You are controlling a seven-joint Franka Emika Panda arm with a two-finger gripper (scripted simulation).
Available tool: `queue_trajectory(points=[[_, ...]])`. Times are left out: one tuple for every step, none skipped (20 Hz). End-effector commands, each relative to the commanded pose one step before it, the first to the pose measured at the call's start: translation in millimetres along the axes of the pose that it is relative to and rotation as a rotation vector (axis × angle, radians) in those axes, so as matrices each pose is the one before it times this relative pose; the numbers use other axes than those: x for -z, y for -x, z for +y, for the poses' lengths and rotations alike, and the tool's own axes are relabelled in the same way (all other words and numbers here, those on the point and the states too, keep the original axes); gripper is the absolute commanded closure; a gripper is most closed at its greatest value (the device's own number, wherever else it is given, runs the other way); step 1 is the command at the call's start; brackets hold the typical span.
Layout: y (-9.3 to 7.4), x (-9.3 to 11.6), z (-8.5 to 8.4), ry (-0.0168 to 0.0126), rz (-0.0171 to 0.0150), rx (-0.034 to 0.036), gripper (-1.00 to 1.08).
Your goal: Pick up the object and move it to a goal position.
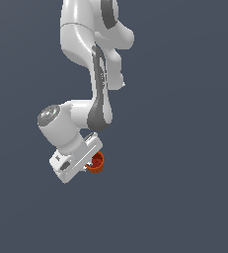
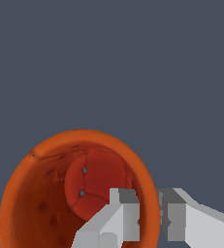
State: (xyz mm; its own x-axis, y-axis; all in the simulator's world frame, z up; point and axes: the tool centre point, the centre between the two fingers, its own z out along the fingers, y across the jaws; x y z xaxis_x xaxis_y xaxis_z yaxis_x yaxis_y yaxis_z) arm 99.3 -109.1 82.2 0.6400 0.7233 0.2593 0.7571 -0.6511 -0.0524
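Looking at the exterior view, you see the white Franka arm (image 1: 98,74) bent downward with its white tool (image 1: 89,166) tilted toward the exterior view's right, and the small round red-orange cup (image 1: 96,163) sits at the tool's tip, partly hidden behind the tool body. From the wrist view, you look straight into the cup (image 2: 55,193), its darker red bottom facing the camera. One grey-white finger (image 2: 116,218) lies inside the cup against the wall, and the other finger (image 2: 191,223) lies just outside the same wall, so the tool is clamped on the cup's rim. Only a plain dark blue-grey background surrounds them.
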Motion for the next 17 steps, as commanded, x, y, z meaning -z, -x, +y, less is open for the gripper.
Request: queue_trajectory(points=[[-5.30,12.21,-3.30,0.00280,0.00138,0.00109,1.08],[-2.21,5.55,-1.99,0.00000,0.00000,0.00000,1.08],[-2.45,6.14,-2.20,0.00000,0.00000,0.00000,1.08],[-2.43,6.11,-2.19,0.00000,0.00000,0.00000,1.08],[-2.24,5.63,-2.02,0.00000,0.00000,0.00000,1.08],[-2.04,5.13,-1.84,0.00000,0.00000,0.00000,1.08],[-1.84,4.62,-1.66,0.00000,0.00000,0.00000,1.08],[-1.65,4.11,-1.46,0.00000,0.00000,0.00000,1.08],[-1.46,3.60,-1.25,0.00000,0.00000,0.00000,1.08],[-1.05,2.88,-0.86,0.00004,-0.00053,-0.00044,1.08],[-1.09,2.56,-0.82,0.00000,0.00000,0.00000,1.08],[-0.91,2.03,-0.60,0.00000,0.00000,0.00000,1.08],[-0.73,1.51,-0.37,0.00000,0.00000,0.00000,1.08],[-0.55,0.98,-0.14,0.00000,0.00000,0.00000,1.08],[-0.18,0.55,0.22,-0.00025,0.00059,-0.00026,1.08],[-0.18,-0.05,0.28,0.00000,0.00000,0.00000,1.08],[-0.03,-0.10,0.13,0.00000,0.00000,0.00000,1.08]])
